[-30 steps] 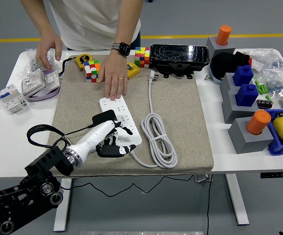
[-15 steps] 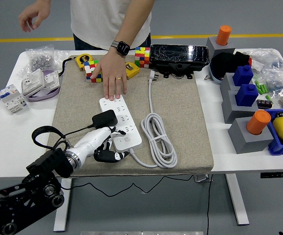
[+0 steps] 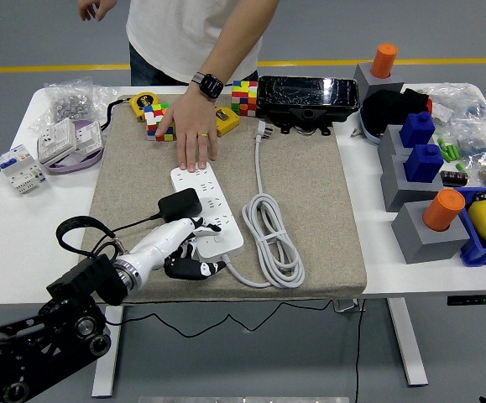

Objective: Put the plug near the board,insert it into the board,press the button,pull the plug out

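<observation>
White power strip (image 3: 206,208), no readable labels

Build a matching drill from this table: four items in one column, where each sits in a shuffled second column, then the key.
Items
1. black plug
2. person's hand
3. coiled white cable
4. orange cylinder

Places
A. on a grey block, at the table's right side
B. pressing on the far end of the power strip
C. on the mat, right of the power strip
D. on the power strip's left edge, just beyond the left hand

Pairs: 1-D, 2-B, 3-C, 4-A
</observation>
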Robot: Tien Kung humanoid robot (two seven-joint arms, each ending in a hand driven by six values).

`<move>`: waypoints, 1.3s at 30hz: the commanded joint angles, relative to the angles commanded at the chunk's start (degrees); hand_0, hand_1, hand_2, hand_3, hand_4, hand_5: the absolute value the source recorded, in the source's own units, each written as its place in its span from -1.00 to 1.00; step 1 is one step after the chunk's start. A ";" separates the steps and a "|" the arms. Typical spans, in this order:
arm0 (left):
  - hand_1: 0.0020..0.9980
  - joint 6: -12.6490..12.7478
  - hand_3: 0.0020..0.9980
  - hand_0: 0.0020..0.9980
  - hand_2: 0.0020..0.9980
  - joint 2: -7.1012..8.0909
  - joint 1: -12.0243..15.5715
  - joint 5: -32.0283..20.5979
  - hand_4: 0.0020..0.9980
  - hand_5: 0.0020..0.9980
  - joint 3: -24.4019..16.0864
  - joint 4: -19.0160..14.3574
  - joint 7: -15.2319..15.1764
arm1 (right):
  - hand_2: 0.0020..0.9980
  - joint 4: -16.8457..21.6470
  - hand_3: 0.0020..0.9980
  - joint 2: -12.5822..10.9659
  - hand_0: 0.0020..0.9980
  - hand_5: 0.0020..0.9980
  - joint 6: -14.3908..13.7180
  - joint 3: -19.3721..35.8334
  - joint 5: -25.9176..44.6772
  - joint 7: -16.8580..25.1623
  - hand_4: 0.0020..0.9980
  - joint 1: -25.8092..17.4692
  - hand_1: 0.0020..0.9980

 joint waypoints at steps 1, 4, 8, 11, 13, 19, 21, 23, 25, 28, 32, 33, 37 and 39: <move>-0.87 -0.16 0.53 -0.86 -0.73 0.03 -0.07 -0.08 0.64 -0.22 0.02 0.05 0.06 | 0.37 0.01 0.24 -0.02 0.17 0.04 -0.01 -0.03 -0.01 0.00 0.97 0.04 0.34; -0.87 -0.29 0.53 -0.86 -0.73 0.08 -0.18 -0.38 0.64 -0.22 0.12 0.12 0.02 | 0.37 0.00 0.24 -0.03 0.17 0.04 -0.03 0.02 0.00 0.02 0.97 0.09 0.34; -0.87 -0.42 0.51 -0.86 -0.73 0.12 -0.27 -0.52 0.64 -0.22 0.29 0.31 -0.05 | 0.37 -0.04 0.24 -0.01 0.16 0.04 -0.01 0.05 0.02 -0.02 0.96 0.10 0.34; -0.87 -0.31 0.50 -0.86 -0.73 0.19 -0.21 -0.68 0.64 -0.22 0.32 -0.03 -0.38 | 0.37 0.01 0.23 -0.02 0.16 0.04 -0.02 0.10 -0.01 -0.01 0.97 0.07 0.34; -0.87 -0.22 0.50 -0.86 -0.73 0.21 -0.18 -0.76 0.64 -0.22 0.32 -0.26 -0.54 | 0.37 -0.04 0.23 -0.02 0.16 0.04 -0.01 0.06 0.02 -0.02 0.97 0.07 0.34; -0.87 -0.42 0.49 -0.86 -0.73 0.11 -0.29 -0.91 0.64 -0.22 0.77 0.29 -0.32 | 0.37 0.01 0.24 0.02 0.16 0.04 -0.02 -0.02 0.05 0.01 0.97 0.09 0.34; -0.87 -0.34 0.49 -0.86 -0.73 0.10 -0.33 -0.56 0.64 -0.22 0.98 0.82 -0.38 | 0.37 0.03 0.24 0.01 0.16 0.04 -0.02 -0.04 0.03 0.01 0.97 0.08 0.34; -0.87 -0.34 0.49 -0.86 -0.73 0.07 -0.42 -0.51 0.64 -0.22 1.04 1.40 -0.38 | 0.37 0.06 0.24 -0.02 0.16 0.04 -0.01 -0.06 0.01 0.00 0.97 0.12 0.34; -0.87 -0.30 0.48 -0.87 -0.73 0.06 -0.49 -0.42 0.64 -0.22 1.10 1.71 -0.42 | 0.37 0.03 0.23 -0.03 0.17 0.04 -0.02 -0.02 0.01 0.00 0.97 0.13 0.34; -0.87 -0.26 0.48 -0.87 -0.73 0.14 -0.54 -0.32 0.64 -0.22 1.20 1.79 -0.44 | 0.37 0.01 0.23 -0.03 0.17 0.04 0.00 0.05 -0.01 -0.03 0.97 0.10 0.34; -0.87 -0.35 0.47 -0.87 -0.73 0.12 -0.53 -0.25 0.63 -0.22 1.32 1.77 -0.36 | 0.37 -0.01 0.23 -0.04 0.16 0.04 0.00 0.15 0.01 -0.04 0.97 0.08 0.34; -0.87 -0.38 0.47 -0.87 -0.73 0.10 -0.52 -0.25 0.63 -0.22 1.34 1.72 -0.33 | 0.37 0.00 0.23 -0.04 0.16 0.04 0.01 0.15 0.00 -0.04 0.97 0.08 0.34; -0.87 -0.43 0.46 -0.87 -0.73 0.04 -0.55 -0.55 0.63 -0.22 1.38 1.65 -0.36 | 0.37 0.00 0.23 -0.01 0.16 0.04 0.01 0.10 0.00 -0.01 0.97 0.10 0.34; -0.87 -0.57 0.46 -0.87 -0.73 -0.01 -0.59 -0.54 0.63 -0.22 1.44 1.98 -0.20 | 0.37 0.04 0.23 0.03 0.16 0.04 0.01 0.09 0.00 0.00 0.97 0.10 0.34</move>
